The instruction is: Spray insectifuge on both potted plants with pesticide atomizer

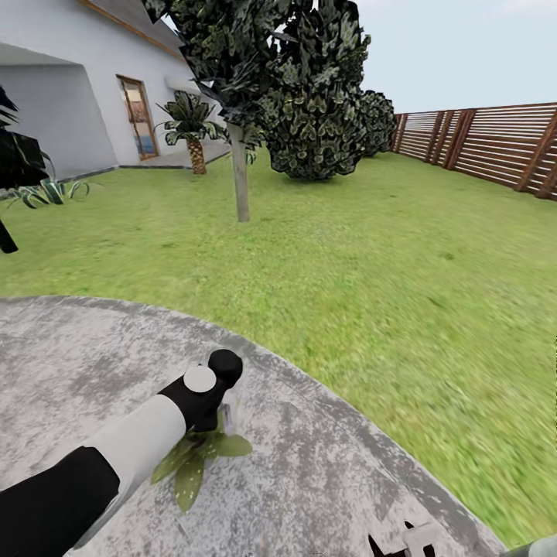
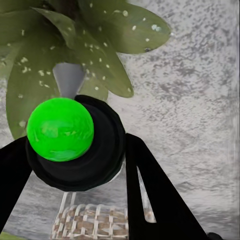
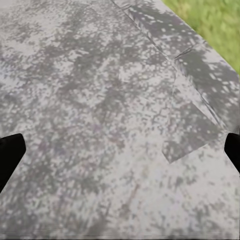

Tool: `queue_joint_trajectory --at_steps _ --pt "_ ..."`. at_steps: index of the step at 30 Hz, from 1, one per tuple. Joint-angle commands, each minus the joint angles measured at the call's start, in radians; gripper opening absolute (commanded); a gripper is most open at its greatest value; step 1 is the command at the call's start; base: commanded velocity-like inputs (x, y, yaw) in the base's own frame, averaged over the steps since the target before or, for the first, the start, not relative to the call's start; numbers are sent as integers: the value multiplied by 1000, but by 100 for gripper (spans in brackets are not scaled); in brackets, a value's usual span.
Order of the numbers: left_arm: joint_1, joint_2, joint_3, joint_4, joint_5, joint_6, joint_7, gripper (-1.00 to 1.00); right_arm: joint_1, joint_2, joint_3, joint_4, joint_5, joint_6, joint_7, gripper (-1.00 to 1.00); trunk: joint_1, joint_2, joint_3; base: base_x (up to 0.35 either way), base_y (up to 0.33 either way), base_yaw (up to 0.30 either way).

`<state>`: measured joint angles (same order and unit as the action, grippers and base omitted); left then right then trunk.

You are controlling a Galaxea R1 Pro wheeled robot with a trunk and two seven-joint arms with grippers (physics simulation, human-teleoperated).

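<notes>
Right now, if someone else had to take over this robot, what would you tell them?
Left gripper: shut on the atomizer, held just above one potted plant on the grey paving.
Right gripper: open and empty, above bare paving.
Done: atomizer picked up. White specks dot this plant's leaves, so spraying seems to have begun.
Left: finish covering this plant, then find and spray the second plant.
</notes>
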<state>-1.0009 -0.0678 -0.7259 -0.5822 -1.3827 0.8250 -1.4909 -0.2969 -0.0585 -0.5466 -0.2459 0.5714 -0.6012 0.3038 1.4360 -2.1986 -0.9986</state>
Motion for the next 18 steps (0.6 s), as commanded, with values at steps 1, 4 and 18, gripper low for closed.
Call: queue_joint_trajectory --at_steps 1,4,18 --pt "-1 0 -3 -1 -7 11 -9 -100 -1 0 -9 0 3 -3 8 100 -1 0 -1 -338 -13 37" --pt "-1 -1 -3 -1 -8 11 -5 -100 -1 0 -9 -1 2 -3 8 100 -1 0 -1 -217 -4 13" --pt "-1 -4 -3 -1 -8 13 -2 -100 -1 0 -9 -1 2 -2 8 100 -1 0 -1 -115 0 0"
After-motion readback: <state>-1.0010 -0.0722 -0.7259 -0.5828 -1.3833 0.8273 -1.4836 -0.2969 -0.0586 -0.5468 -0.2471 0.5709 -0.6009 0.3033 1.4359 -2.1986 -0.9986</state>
